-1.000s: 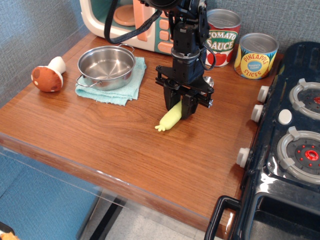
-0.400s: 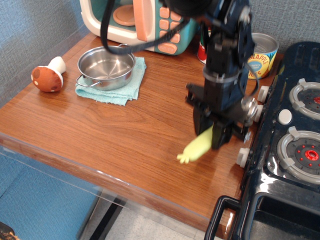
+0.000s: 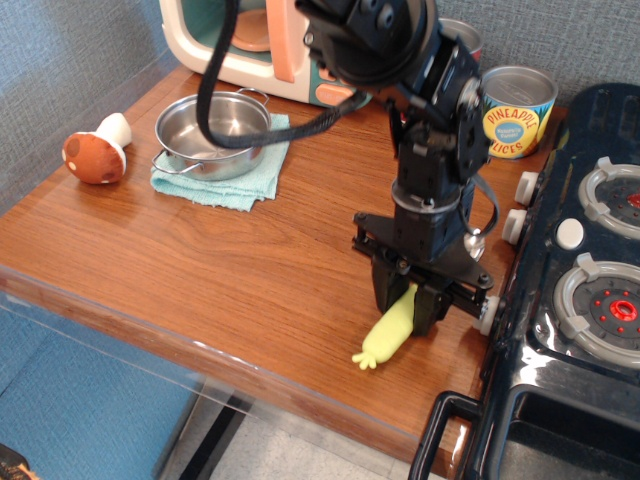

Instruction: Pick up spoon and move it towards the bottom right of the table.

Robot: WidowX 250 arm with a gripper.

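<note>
The spoon [image 3: 385,338] shows its pale yellow-green handle near the front right of the wood-grain table [image 3: 200,270], its tip touching or just above the surface. A bit of its shiny metal bowl [image 3: 474,240] shows behind the gripper. My black gripper [image 3: 412,308] points down and is shut on the spoon's handle, close to the black toy stove.
A steel pot [image 3: 213,133] sits on a teal cloth [image 3: 225,170] at the back left. A toy mushroom [image 3: 94,150] lies at the left edge. A toy microwave [image 3: 255,45] and a pineapple can [image 3: 512,110] stand at the back. The toy stove [image 3: 575,290] lines the right side.
My gripper has carried the spoon from the table's middle to the front right, and it has stayed at about the same height over the surface.
</note>
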